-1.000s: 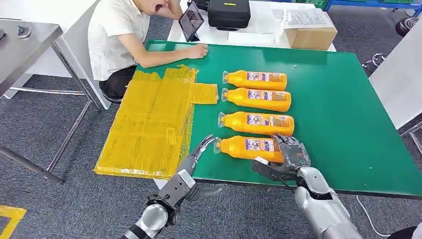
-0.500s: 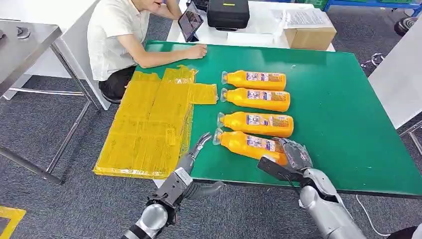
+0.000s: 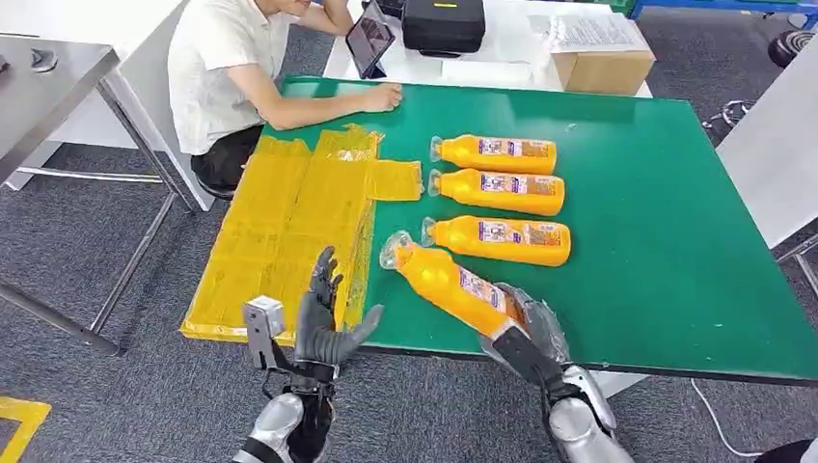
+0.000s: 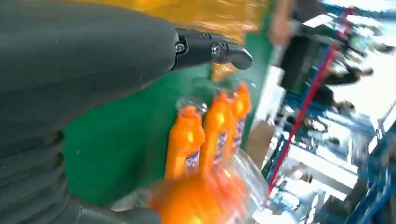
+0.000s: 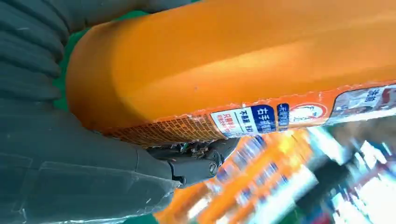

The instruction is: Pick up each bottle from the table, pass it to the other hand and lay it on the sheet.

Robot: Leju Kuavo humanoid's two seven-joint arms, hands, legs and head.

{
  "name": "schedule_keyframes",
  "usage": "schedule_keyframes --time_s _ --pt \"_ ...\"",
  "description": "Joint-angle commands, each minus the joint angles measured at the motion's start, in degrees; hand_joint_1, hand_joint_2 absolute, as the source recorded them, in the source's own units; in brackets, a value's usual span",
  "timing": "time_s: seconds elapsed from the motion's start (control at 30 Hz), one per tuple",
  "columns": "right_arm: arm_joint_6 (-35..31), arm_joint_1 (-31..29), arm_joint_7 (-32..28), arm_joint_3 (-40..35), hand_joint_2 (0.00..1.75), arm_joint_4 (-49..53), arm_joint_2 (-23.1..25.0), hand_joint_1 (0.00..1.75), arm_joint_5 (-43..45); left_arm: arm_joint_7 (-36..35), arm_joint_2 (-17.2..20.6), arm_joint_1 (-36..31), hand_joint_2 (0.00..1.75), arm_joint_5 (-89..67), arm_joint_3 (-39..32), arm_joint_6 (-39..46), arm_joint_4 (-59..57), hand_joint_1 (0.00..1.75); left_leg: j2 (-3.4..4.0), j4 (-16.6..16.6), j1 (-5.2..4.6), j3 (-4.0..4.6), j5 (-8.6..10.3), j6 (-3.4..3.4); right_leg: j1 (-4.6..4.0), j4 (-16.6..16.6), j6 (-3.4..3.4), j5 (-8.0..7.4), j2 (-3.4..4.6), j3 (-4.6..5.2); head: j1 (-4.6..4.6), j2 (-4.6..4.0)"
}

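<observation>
My right hand (image 3: 526,338) grips the base end of an orange bottle (image 3: 449,282), lifted and angled so its clear cap points toward the left; up close the same bottle (image 5: 243,60) fills my right hand (image 5: 84,154). My left hand (image 3: 318,318) stands open with fingers spread, over the table's front edge beside the yellow sheet (image 3: 289,231), a short way from the cap. Three more orange bottles (image 3: 497,193) lie side by side on the green table (image 3: 656,222). The left wrist view shows those bottles (image 4: 205,135) past my open left hand (image 4: 84,70).
A person (image 3: 231,77) sits at the table's far left corner with a forearm on the green top. A tablet (image 3: 369,40), a black case (image 3: 444,24) and a cardboard box (image 3: 603,60) stand on the white table behind. A metal table (image 3: 48,87) stands left.
My right hand has lifted the nearest bottle off the table and swung its cap leftward. My left hand has turned upright and moved left, away from the bottles.
</observation>
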State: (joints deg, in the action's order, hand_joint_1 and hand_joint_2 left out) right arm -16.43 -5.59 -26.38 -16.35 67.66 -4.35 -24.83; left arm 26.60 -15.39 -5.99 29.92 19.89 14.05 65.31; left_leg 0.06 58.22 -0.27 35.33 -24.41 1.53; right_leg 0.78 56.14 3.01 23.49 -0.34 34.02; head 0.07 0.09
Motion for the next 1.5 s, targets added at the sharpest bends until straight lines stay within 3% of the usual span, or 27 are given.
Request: schedule_keyframes --time_s 0.03,0.07,0.13,0.3,0.57,0.73,0.9,1.5 --pt "-5.66 2.69 -2.51 1.34 1.75 7.04 5.53 1.40 2.71 -1.52 1.99 0.79 1.75 4.25 -0.21 0.85 -0.28 0.00 0.08 -0.04 0.02 -0.13 -0.09 -0.08 -0.01 -0.03 -0.08 0.06 0.09 -0.09 0.00 0.00" --pt "-7.55 2.88 -3.67 1.06 1.75 7.55 6.35 1.40 3.23 -1.74 2.64 1.06 1.75 4.98 0.91 -0.59 0.21 0.00 0.10 -0.03 0.02 -0.19 -0.13 -0.10 -0.01 -0.02 -0.11 0.10 0.12 -0.14 0.00 0.00" --pt "-8.54 1.58 -3.83 -1.03 1.75 6.96 7.24 1.36 3.62 -3.01 3.63 1.66 1.75 7.33 3.03 -11.21 1.11 0.00 0.11 -0.03 0.02 -0.13 -0.12 -0.12 -0.01 -0.01 -0.12 0.08 0.14 -0.07 -0.02 0.00" --pt "-2.87 -1.82 -3.97 -6.79 1.75 1.64 8.81 1.45 4.81 -4.59 4.40 1.74 1.75 4.62 5.22 -20.13 1.76 0.00 0.21 -0.04 0.02 -0.05 -0.11 -0.13 -0.02 -0.03 -0.12 0.04 0.21 0.01 0.00 0.00" --pt "-2.00 -3.05 -3.88 -8.28 1.75 -0.79 8.83 1.41 4.48 -4.69 4.31 1.19 1.75 4.22 4.94 -21.63 1.22 0.00 0.10 -0.06 0.05 -0.05 -0.07 -0.10 -0.04 -0.08 -0.09 0.03 0.11 0.00 -0.02 0.00" --pt "2.06 -7.14 -3.61 -13.69 1.75 -7.78 10.38 1.48 2.09 -4.16 4.58 0.30 1.75 2.24 5.19 -28.90 1.11 0.00 0.26 -0.09 0.05 -0.15 -0.12 -0.13 -0.03 -0.06 -0.13 0.03 0.28 -0.08 0.00 0.00" --pt "0.47 -7.20 -4.30 -18.47 1.75 -7.86 11.61 1.66 -1.05 -4.39 2.87 -1.76 1.75 2.07 2.87 -25.35 -1.55 0.00 0.15 -0.08 0.07 -0.25 -0.14 -0.22 -0.07 -0.04 -0.23 0.10 0.18 -0.19 0.00 0.00" --pt "-2.94 -5.28 -4.31 -25.42 1.75 -10.05 12.01 1.52 -2.69 -5.78 0.52 -6.46 1.75 11.13 -4.65 -19.49 -5.68 0.00 -0.12 -0.07 0.08 -0.04 -0.03 -0.15 -0.07 -0.09 -0.15 0.09 -0.13 -0.04 0.02 0.00"
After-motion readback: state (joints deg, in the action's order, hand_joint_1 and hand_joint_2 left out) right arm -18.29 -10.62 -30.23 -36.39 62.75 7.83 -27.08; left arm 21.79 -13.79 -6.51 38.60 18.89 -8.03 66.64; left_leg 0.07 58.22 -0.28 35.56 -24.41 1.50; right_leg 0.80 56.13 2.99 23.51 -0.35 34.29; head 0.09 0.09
